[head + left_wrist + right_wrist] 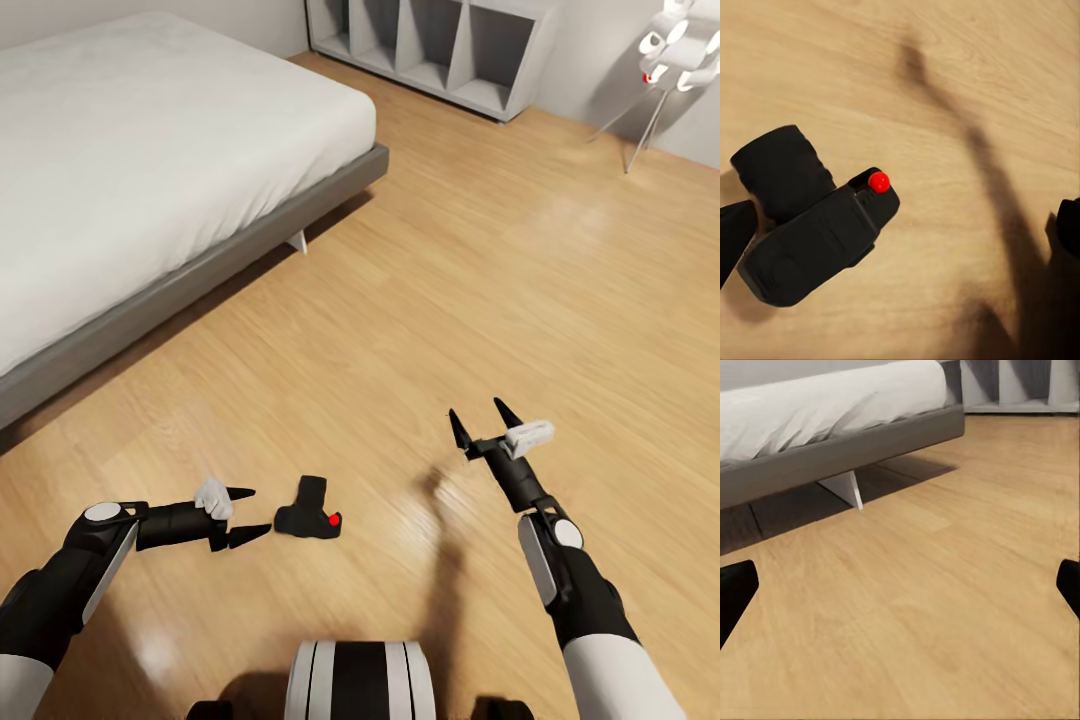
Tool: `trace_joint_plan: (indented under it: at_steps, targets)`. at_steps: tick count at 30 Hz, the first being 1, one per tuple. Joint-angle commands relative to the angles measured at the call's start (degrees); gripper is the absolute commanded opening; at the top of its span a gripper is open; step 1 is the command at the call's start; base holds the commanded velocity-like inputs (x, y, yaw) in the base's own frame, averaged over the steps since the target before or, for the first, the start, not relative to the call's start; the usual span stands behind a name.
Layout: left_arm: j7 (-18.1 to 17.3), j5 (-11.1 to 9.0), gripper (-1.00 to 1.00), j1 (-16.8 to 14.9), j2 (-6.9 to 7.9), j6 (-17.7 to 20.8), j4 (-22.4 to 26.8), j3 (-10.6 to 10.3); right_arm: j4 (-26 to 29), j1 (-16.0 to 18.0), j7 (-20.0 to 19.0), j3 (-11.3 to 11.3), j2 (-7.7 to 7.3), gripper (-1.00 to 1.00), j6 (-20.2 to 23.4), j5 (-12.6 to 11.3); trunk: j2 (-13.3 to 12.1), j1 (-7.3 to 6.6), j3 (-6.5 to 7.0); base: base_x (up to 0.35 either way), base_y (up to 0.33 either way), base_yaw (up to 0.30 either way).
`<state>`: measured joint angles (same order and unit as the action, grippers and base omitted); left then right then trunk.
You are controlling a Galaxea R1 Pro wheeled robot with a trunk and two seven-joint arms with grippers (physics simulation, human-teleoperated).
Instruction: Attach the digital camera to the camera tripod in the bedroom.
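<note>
The digital camera point(308, 512), small, matte black with a round red button, lies on the light wood floor just in front of my base. In the left wrist view the camera point(810, 221) looms large, red button up. My left gripper point(249, 514) hovers low just left of the camera, open, its fingertips a short gap from it. Off to the right my right gripper point(483, 418) is raised above the floor, open and empty, pointing away toward the room. The camera tripod is in view at the far right.
A grey-framed white bed point(250, 235) fills the left side; its white foot point(847, 487) shows under the frame. A grey open shelf unit point(430, 50) stands at the back wall. The white camera tripod on thin legs point(665, 75) stands far right. My base point(360, 680) sits below.
</note>
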<state>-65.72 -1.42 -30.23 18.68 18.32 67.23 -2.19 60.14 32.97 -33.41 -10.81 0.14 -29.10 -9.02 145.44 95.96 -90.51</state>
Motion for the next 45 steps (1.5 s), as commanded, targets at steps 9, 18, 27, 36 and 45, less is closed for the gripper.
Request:
trace_joint_plan:
  at_steps: [9,18,27,36,45]
  targets:
    - [-0.1,-0.2,1.0,0.0,0.0,0.6,0.1,-0.1,1.8,0.1,7.0,2.6,0.4,1.0,-2.2,-0.3,0.1,0.22,-2.03,0.0,0.0,0.0]
    - [0.0,-0.2,1.0,0.0,-0.04,0.6,0.0,-0.1,2.2,0.1,8.3,3.3,0.47,1.0,-5.8,-0.3,0.3,0.45,-4.03,0.0,0.0,0.0]
    - [0.0,-0.2,1.0,0.0,0.0,0.5,-0.1,-0.1,2.3,0.0,8.7,3.3,0.48,1.0,-8.4,-0.2,0.4,0.69,-6.02,0.0,0.0,0.0]
    - [0.0,-0.2,1.0,0.0,0.05,0.6,-0.1,0.0,2.3,0.0,8.8,3.1,0.48,1.0,-9.4,-0.2,0.5,0.92,-8.01,0.0,0.0,0.0]
    - [-0.2,-0.2,1.0,0.0,1.07,0.8,2.9,4.6,2.3,0.0,8.8,2.7,0.46,1.0,-9.5,-0.1,0.6,1.15,-10.01,0.0,0.0,0.0]
